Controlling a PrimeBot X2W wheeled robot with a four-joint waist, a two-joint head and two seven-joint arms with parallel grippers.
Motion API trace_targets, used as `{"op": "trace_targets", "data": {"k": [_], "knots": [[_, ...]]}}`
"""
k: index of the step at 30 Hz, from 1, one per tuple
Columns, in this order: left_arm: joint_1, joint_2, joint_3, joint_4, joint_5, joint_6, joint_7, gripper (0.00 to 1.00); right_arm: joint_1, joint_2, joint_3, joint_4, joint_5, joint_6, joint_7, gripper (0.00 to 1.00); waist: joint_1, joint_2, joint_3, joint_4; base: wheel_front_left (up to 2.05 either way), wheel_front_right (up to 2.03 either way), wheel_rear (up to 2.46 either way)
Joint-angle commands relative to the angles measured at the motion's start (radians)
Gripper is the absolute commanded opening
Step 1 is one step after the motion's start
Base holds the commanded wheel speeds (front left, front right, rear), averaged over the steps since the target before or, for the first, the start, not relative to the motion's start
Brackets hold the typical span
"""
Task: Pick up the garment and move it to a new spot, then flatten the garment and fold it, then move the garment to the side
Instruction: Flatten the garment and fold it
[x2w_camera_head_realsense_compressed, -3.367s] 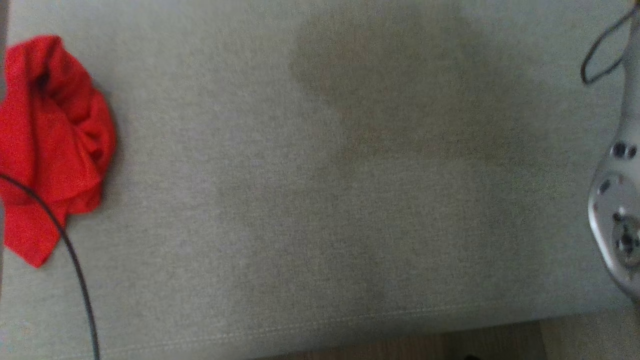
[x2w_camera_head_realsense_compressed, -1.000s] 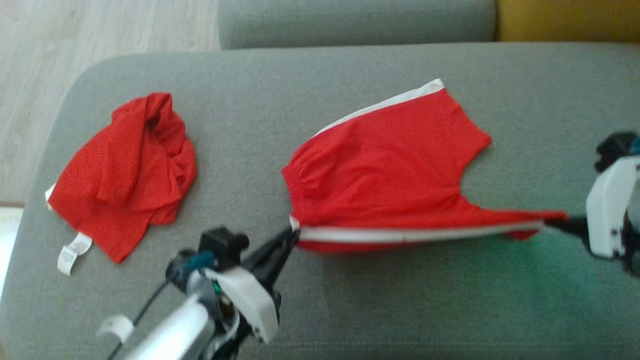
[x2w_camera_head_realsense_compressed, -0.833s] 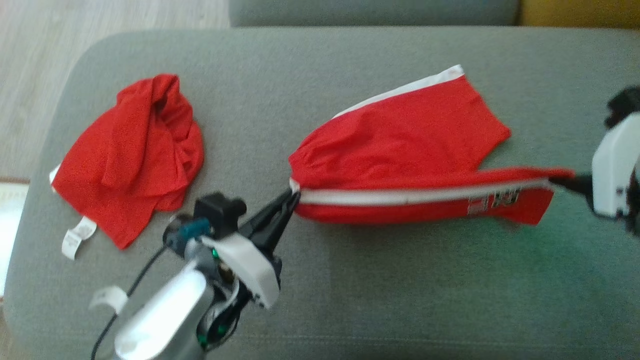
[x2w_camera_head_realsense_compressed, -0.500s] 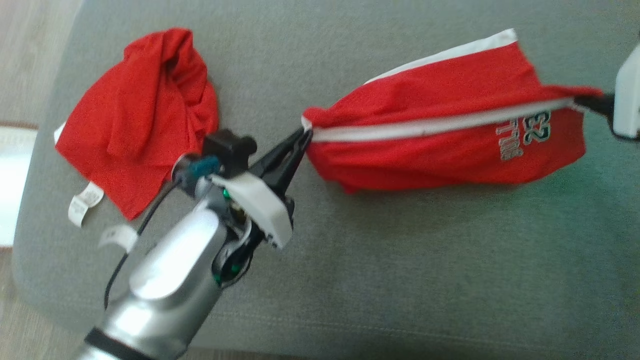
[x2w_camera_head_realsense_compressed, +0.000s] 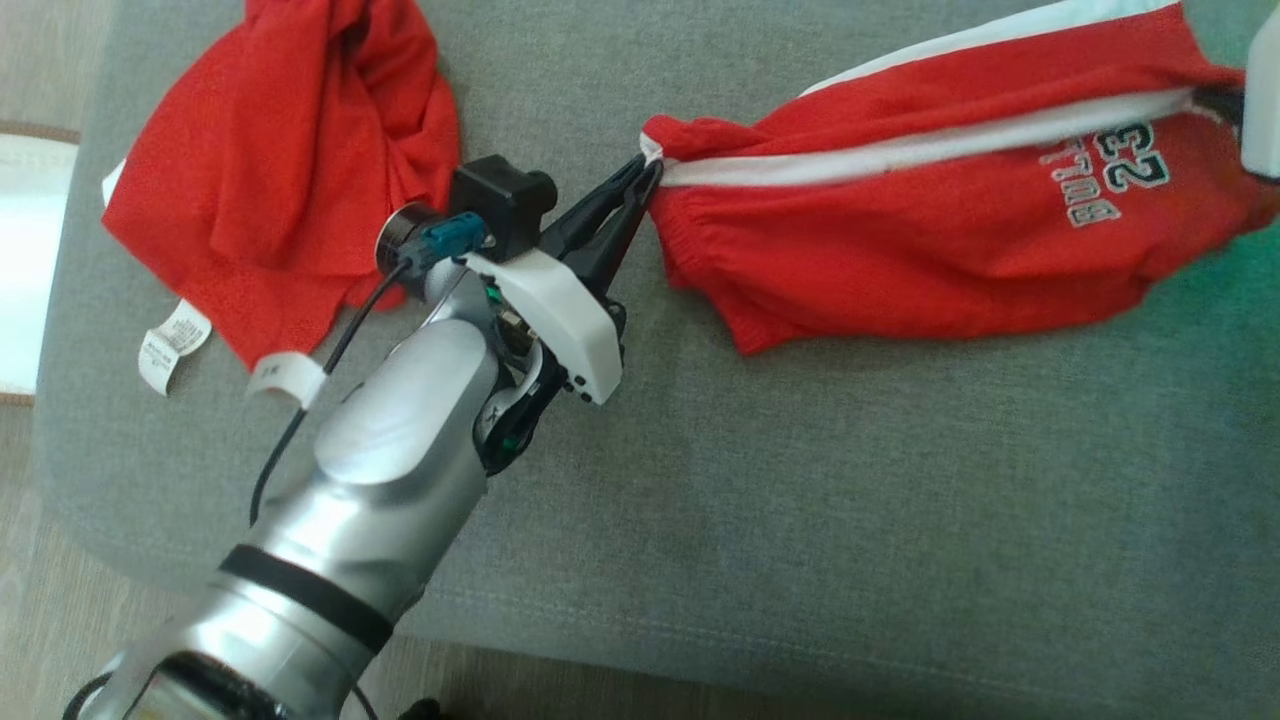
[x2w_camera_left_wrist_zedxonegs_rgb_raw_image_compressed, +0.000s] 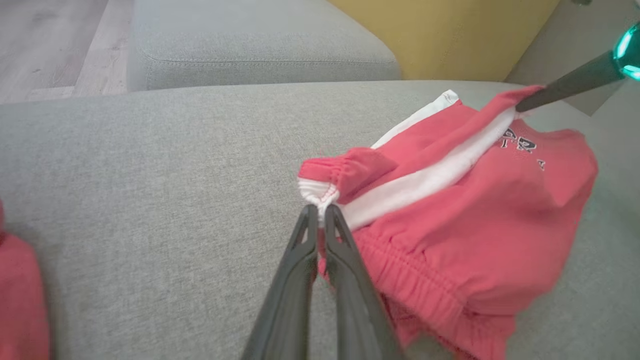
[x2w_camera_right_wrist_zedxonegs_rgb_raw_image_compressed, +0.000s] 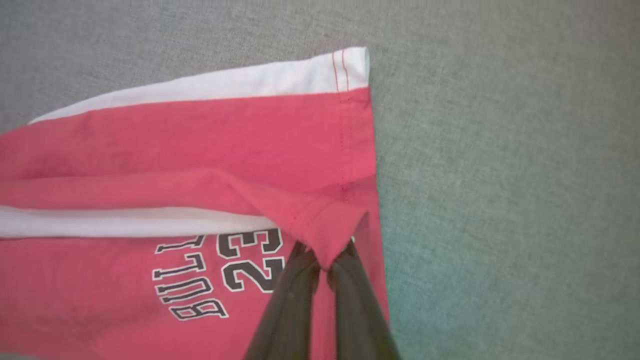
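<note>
Head view takes in crumpled red cloth (x2w_camera_head_realsense_compressed: 270, 170) near stretched shorts (x2w_camera_head_realsense_compressed: 950, 250).

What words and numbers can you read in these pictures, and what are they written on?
"BULL" on the red shorts, near the leg hem; a fold may hide more letters.
"23" on the shorts, beside that word.
White tag on the crumpled red garment: print too small to read.
White label on the black cable: blurred, unreadable.

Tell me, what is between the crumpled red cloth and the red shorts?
In the head view, the left tool, shut on the shorts, sits between them and the crumpled cloth, above grey cushion.
</note>
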Motion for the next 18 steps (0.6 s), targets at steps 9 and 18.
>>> {"op": "trace_targets", "data": {"k": [9,18], "knots": [[-0.093,-0.011,-0.003,0.049,-0.015,-0.012,-0.043,1.00,-0.091,-0.056,0.083,0.017,-0.031,0.002,-0.187,1.00,-0.0002,0.0000,0.034,0.014,0.00,0.00,0.00],[-0.091,-0.010,0.025,0.084,-0.016,-0.013,-0.052,1.00,-0.079,-0.047,0.075,0.133,-0.049,0.002,-0.515,1.00,-0.0002,0.0000,-0.009,-0.008,0.00,0.00,0.00]]}}
